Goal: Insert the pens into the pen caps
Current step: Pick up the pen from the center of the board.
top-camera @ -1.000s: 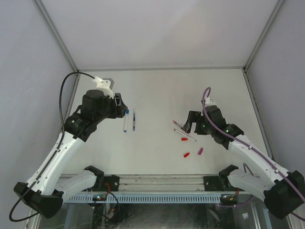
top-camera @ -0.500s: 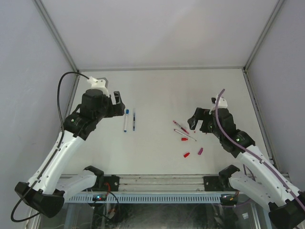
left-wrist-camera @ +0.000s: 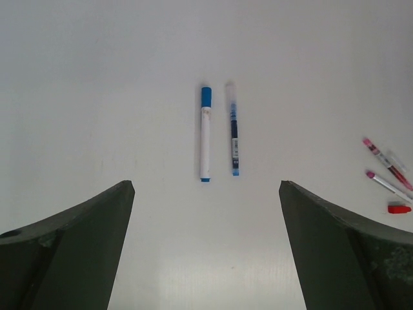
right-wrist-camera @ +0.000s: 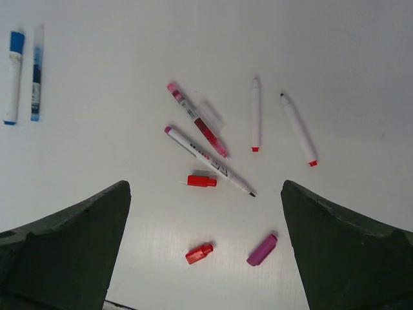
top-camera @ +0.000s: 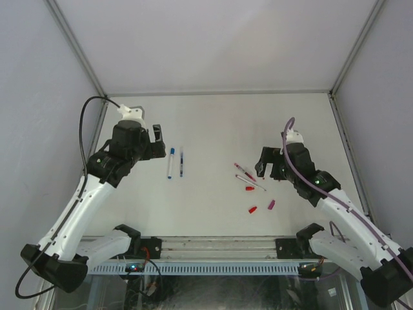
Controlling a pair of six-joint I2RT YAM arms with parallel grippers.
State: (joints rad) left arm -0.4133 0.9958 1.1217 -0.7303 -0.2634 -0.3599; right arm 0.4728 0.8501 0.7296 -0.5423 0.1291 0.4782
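Two capped blue pens lie side by side: a white marker (left-wrist-camera: 205,134) and a thin one (left-wrist-camera: 233,137). My left gripper (left-wrist-camera: 206,194) hovers open just short of them, with nothing between its fingers. My right gripper (right-wrist-camera: 206,194) is open above a scatter of pens and pen caps. That scatter holds a red-magenta pen (right-wrist-camera: 197,120), an uncapped magenta-ended pen (right-wrist-camera: 208,161) and two uncapped red-ended pens (right-wrist-camera: 255,115) (right-wrist-camera: 298,129). Among them lie two red caps (right-wrist-camera: 202,181) (right-wrist-camera: 199,252) and a magenta cap (right-wrist-camera: 262,250). In the top view the right gripper (top-camera: 263,165) covers the red-ended pens.
Grey walls with metal frame posts (top-camera: 76,48) close in the white table on three sides. A slotted rail (top-camera: 213,266) and both arm bases run along the near edge. A black cable (top-camera: 82,139) loops off the left arm and a purple one (top-camera: 288,129) off the right.
The left jaws have spread wider and that gripper has drawn back slightly from the blue pens. The right wrist has shifted and turned beside the scattered pens, its jaws now fully apart.
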